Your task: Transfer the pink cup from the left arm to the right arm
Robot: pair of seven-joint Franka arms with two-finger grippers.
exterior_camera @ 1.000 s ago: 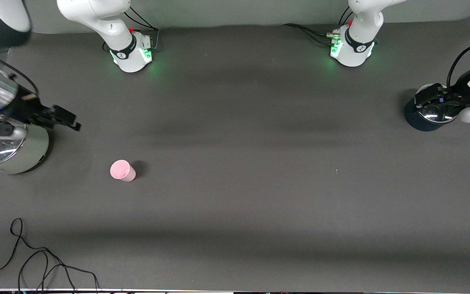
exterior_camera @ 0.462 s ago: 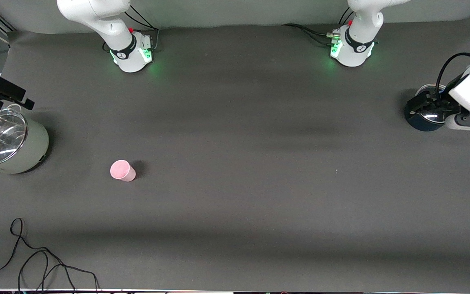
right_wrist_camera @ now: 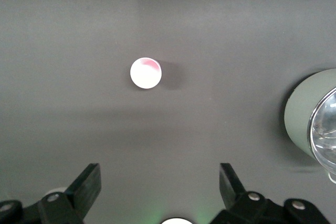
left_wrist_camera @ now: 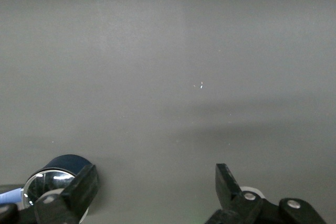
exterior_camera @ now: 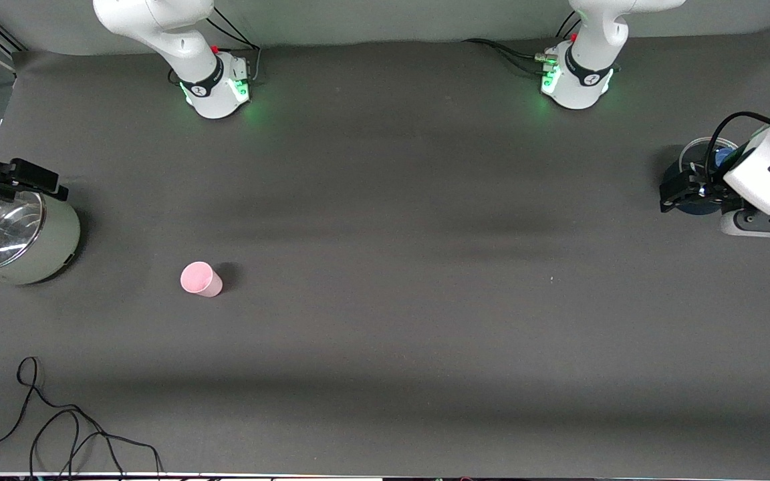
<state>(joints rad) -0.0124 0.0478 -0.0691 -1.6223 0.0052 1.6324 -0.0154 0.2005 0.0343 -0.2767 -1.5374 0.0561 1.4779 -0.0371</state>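
Cup [exterior_camera: 200,278]: pink, upright on its base on the bare desk [exterior_camera: 392,267], mouth up, toward the right arm's end; nothing touches it.
Right tool [right_wrist_camera: 160,192]: fingers apart, nothing between them; up over the pot [exterior_camera: 11,234] at its end of the desk; its wrist view looks straight down into the cup [right_wrist_camera: 146,72].
Left tool [left_wrist_camera: 152,187]: fingers apart, nothing between them; over the dark blue tin [exterior_camera: 696,194] at its own end, well apart from the cup.
Key relation: cup lies near the right arm, with most of the desk between it and the left one.
Axis: vertical, so any side grip meets round wall.
Stage: fits a cup set down after a handover, or one waiting for the left arm's long reach.
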